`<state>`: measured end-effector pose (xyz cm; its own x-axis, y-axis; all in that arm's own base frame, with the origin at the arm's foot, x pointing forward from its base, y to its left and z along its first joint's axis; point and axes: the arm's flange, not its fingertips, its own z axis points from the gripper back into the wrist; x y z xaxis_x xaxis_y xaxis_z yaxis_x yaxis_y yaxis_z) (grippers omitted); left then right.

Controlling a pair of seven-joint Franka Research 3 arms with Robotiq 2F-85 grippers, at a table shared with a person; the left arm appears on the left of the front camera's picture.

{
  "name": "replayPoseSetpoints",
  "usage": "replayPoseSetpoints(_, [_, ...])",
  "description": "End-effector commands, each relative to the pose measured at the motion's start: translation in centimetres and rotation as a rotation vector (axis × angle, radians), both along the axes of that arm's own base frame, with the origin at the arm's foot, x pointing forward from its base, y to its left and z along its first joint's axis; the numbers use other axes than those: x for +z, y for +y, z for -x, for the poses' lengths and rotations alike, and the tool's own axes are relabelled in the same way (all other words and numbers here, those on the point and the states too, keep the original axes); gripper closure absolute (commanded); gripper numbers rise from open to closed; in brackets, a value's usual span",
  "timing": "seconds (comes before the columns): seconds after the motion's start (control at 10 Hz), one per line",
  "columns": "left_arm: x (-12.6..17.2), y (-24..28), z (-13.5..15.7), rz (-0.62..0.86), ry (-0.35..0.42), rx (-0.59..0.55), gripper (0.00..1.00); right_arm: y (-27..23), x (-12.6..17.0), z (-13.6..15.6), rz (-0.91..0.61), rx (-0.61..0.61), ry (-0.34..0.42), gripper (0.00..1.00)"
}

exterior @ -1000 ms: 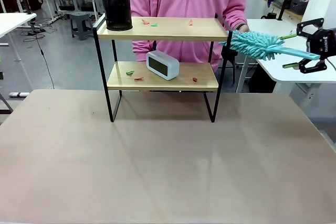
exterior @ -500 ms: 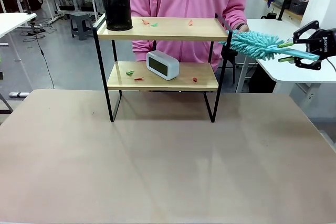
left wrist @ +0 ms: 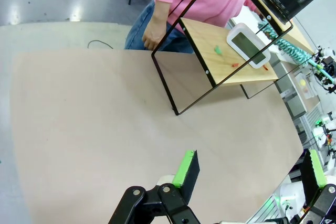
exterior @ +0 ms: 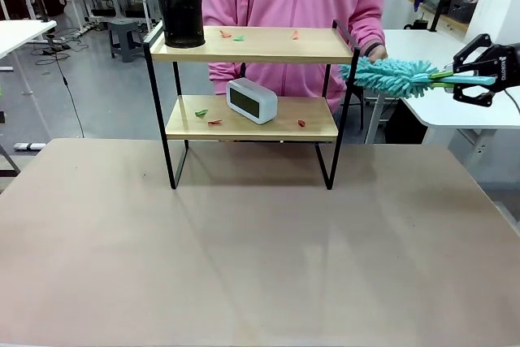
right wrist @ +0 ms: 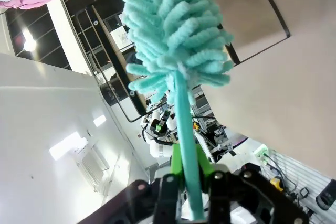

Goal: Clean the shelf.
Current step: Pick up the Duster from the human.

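Three risks from here. The right end effector (exterior: 469,79) is clenched on the thin handle of the teal duster (exterior: 390,75), gripping near its front end, so the fluffy head starts just past the fingertips. The left end effector (left wrist: 251,157) is released, jaws wide, hovering over the bare counter (left wrist: 79,129) with nothing between the pads.

The shelf (exterior: 252,46) stands on the counter beyond the duster's head, across from the right end effector. The head's tip is just beside the top board's corner post, apart from the board itself.

1. The person's hand (exterior: 376,49) sits right at the head's tip; can't tell if it's touching the fibres. If it has hold and the arm pulls off, the handle twists or slips in the pads.
2. Long head, thin handle: pressing down on a board likely rotates the duster in the grip, so the head skates over the paper scraps (exterior: 231,36) instead of pushing them.
3. Sweeping away from the end effector along the top board runs into the black mesh cup (exterior: 180,14) at the far end. On the lower board the white clock (exterior: 252,100) is mid-path. Either may get shoved off. The shelf looks light, so a snag on the frame could drag it.
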<state>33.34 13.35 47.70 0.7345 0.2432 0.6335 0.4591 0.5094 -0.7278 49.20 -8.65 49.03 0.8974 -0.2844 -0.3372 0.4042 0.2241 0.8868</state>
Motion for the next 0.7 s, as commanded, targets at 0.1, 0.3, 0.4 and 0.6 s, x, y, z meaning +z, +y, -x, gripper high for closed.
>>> replayPoseSetpoints(0.1, [0.1,-0.1,-0.2,0.006,-0.029,-0.005,0.00,0.5,-0.5,0.2,0.002,0.027,-0.032,1.00])
replayPoseSetpoints(0.3, [0.1,-0.1,-0.2,0.006,-0.029,-0.005,0.00,-0.2,0.1,0.9,0.053,0.046,-0.057,1.00])
replayPoseSetpoints(0.4, [0.1,-0.1,-0.2,0.006,-0.029,-0.005,0.00,-0.7,0.9,1.6,0.105,0.073,-0.079,1.00])
replayPoseSetpoints(0.6, [0.1,-0.1,-0.2,0.006,-0.029,-0.005,0.00,-1.6,4.4,5.5,0.252,0.222,-0.141,1.00])
